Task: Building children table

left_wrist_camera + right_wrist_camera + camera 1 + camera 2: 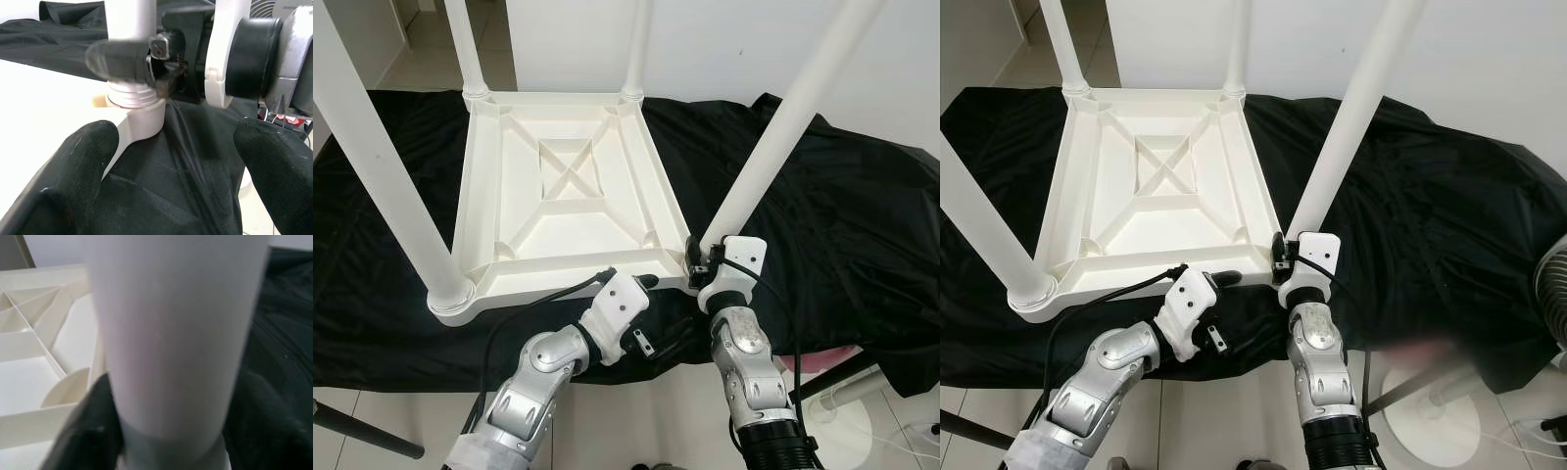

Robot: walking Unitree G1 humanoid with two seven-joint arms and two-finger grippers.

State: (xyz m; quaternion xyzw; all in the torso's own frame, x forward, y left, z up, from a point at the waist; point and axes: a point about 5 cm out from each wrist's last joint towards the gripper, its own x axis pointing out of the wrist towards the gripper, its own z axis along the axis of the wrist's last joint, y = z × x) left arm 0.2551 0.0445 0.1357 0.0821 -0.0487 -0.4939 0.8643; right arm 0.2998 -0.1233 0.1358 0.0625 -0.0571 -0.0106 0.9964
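A: Where's the white plastic children's table (563, 186)?
B: Upside down on the black cloth (842, 206), four legs up.
A: Right gripper (697, 257)?
B: Fingers clamped on the near-right white tubular leg (783, 127), at its base.
A: Left gripper (651, 315)?
B: Fingers spread wide, holding nothing, just below the table's near edge.

My two head eyes look forward and down from above onto the upturned white table (558, 196) on the black cloth (842, 225). My left wrist camera peers low and close along its fingers (73, 181) at the near-right leg (129, 44); my right wrist camera sits nearly against that leg.
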